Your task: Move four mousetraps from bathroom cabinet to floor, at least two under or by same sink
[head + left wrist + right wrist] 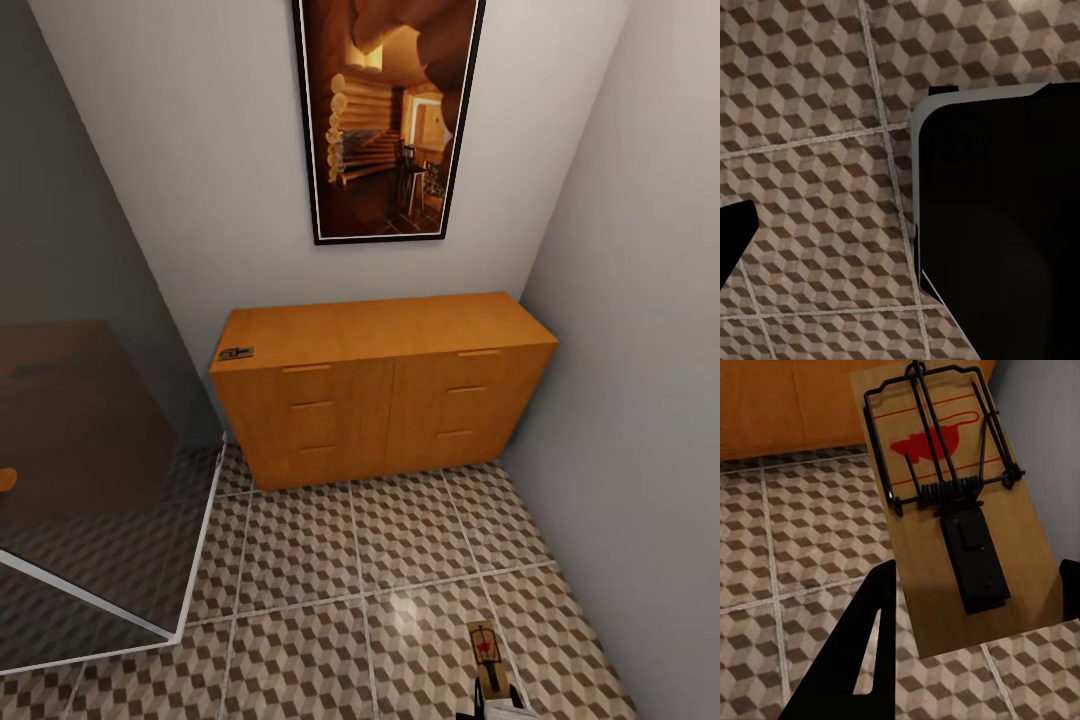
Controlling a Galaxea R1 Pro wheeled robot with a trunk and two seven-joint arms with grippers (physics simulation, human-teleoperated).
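Note:
One mousetrap (236, 353) lies on the left front corner of the orange-brown cabinet's (380, 390) top. A second mousetrap (952, 502), a wooden board with black wire and a red mouse print, sits between the dark fingers (866, 645) of my right gripper (979, 570), which is shut on its near end. In the head view this trap (486, 648) hangs just above the bathroom floor (330, 580), sticking out of the right gripper (495, 708) at the bottom edge. The left wrist view looks down on floor tiles, with one dark finger (735, 232) at the side.
A tinted glass shower screen (90, 450) with a white frame stands at the left. Grey walls close the corner behind and to the right of the cabinet, and a framed picture (388, 115) hangs above it. A black robot part (997, 225) covers much of the left wrist view.

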